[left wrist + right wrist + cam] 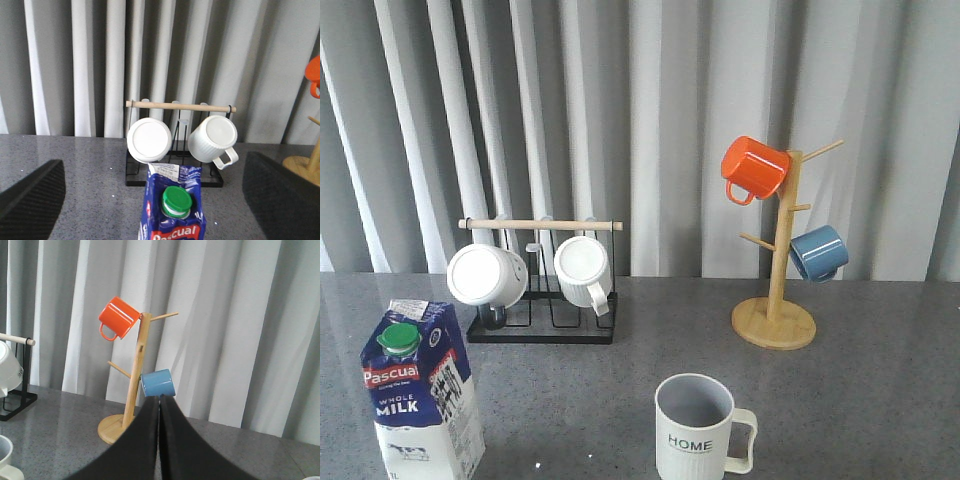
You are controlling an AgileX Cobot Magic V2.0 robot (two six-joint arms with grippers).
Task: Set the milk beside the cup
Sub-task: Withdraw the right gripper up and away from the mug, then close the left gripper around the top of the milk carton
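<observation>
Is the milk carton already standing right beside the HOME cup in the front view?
No, the milk carton stands at the table's near left, with a wide stretch of bare tabletop between it and the HOME cup.

On the worktop (pixel 880 400) the milk (pixel 420 390) stands front left, the cup (pixel 698 428) well right of it; rack (pixel 542 280) behind, mug tree (pixel 776 290) back right.

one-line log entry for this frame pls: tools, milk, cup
left tool: open, milk ahead of fingers, no contact seen | right tool: shut, empty | milk: upright, table front-left | cup: upright, front-centre, apart from milk | placement: not done
</observation>
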